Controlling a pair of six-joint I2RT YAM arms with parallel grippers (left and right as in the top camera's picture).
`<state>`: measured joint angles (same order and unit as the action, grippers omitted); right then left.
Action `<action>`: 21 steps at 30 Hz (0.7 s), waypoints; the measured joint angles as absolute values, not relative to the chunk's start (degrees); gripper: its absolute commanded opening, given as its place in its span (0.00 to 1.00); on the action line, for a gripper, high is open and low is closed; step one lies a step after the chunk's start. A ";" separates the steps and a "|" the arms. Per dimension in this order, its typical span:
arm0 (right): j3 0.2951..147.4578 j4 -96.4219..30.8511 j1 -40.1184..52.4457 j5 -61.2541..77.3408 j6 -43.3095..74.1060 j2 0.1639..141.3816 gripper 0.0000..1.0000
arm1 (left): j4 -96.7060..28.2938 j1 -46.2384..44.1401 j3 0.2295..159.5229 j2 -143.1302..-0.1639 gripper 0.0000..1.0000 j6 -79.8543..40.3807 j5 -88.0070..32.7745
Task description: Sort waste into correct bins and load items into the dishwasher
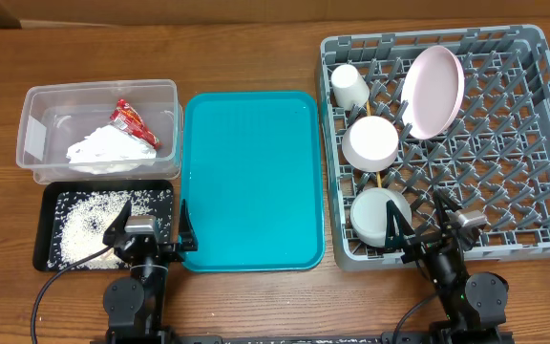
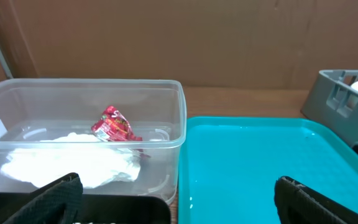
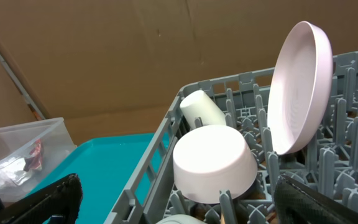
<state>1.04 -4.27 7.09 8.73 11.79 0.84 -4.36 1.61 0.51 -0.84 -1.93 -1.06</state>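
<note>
With left jaws and right jaws spread empty, napkin and wrapper are seen in the tub ahead of the left, plate, cup and bowls in the rack ahead of the right, none on the tray between.

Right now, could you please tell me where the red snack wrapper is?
Overhead view, left side: the red snack wrapper lies inside the clear tub, touching the white napkin, behind the black tray.
</note>
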 measured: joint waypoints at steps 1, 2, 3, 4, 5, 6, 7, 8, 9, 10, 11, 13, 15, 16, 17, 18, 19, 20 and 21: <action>1.04 -4.25 7.09 8.71 11.77 0.84 1.00 | -4.36 1.58 0.51 -0.84 1.00 -1.39 -1.06; 1.04 -4.29 7.09 8.71 11.79 0.84 1.00 | -4.36 1.58 0.51 -0.84 1.00 -1.13 -1.06; 1.04 -4.29 7.09 8.71 11.79 0.84 1.00 | -4.36 1.58 0.51 -0.84 1.00 -0.91 -1.06; 1.04 -4.27 7.11 8.71 11.77 0.84 1.00 | -4.36 1.58 0.51 -0.84 1.00 -0.80 -1.06; 1.04 -4.29 7.11 8.71 11.77 0.84 1.00 | -4.36 1.58 0.51 -0.84 1.00 -0.58 -1.06; 1.04 -4.27 7.09 8.71 11.79 0.84 1.00 | -4.36 1.58 0.51 -0.84 1.00 -0.38 -1.06; 1.04 -4.29 7.11 8.71 11.77 0.84 1.00 | -4.36 1.58 0.51 -0.84 1.00 -0.19 -1.06; 1.04 -4.27 7.09 8.71 11.79 0.84 1.00 | -4.36 1.58 0.51 -0.84 1.00 -0.01 -1.06; 1.04 -4.27 7.09 8.69 11.79 0.84 1.00 | -4.36 1.58 0.51 -0.84 1.00 0.03 -1.06; 1.04 -4.27 7.09 8.71 11.77 0.84 1.00 | -4.34 1.58 0.51 -0.84 1.00 0.08 -1.06; 1.04 -4.27 7.09 8.71 11.79 0.84 1.00 | -4.36 1.58 0.51 -0.84 1.00 0.19 -1.06; 1.04 -4.25 7.11 8.71 11.77 0.84 1.00 | -4.36 1.58 0.51 -0.84 1.00 0.21 -1.06; 1.04 -4.27 7.11 8.73 11.79 0.84 1.00 | -4.36 1.58 0.51 -0.84 1.00 0.21 -1.06; 1.04 -4.27 7.11 8.71 11.79 0.84 1.00 | -4.36 1.58 0.51 -0.84 1.00 0.21 -1.06; 1.04 -4.25 7.09 8.71 11.77 0.84 1.00 | -4.36 1.58 0.51 -0.84 1.00 0.21 -1.06; 1.04 -4.25 7.11 8.73 11.77 0.84 1.00 | -4.36 1.58 0.51 -0.84 1.00 0.21 -1.06; 1.04 -4.27 7.11 8.71 11.81 0.84 1.00 | -4.34 1.58 0.51 -0.84 1.00 0.21 -1.06; 1.04 -4.27 7.09 8.71 11.79 0.84 1.00 | -4.36 1.58 0.51 -0.84 1.00 0.21 -1.06; 1.04 -4.27 7.09 8.71 11.77 0.84 1.00 | -4.36 1.58 0.51 -0.84 1.00 0.21 -1.06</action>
<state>1.04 -4.27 7.09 8.71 11.77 0.84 -4.36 1.58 0.51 -0.84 0.21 -1.06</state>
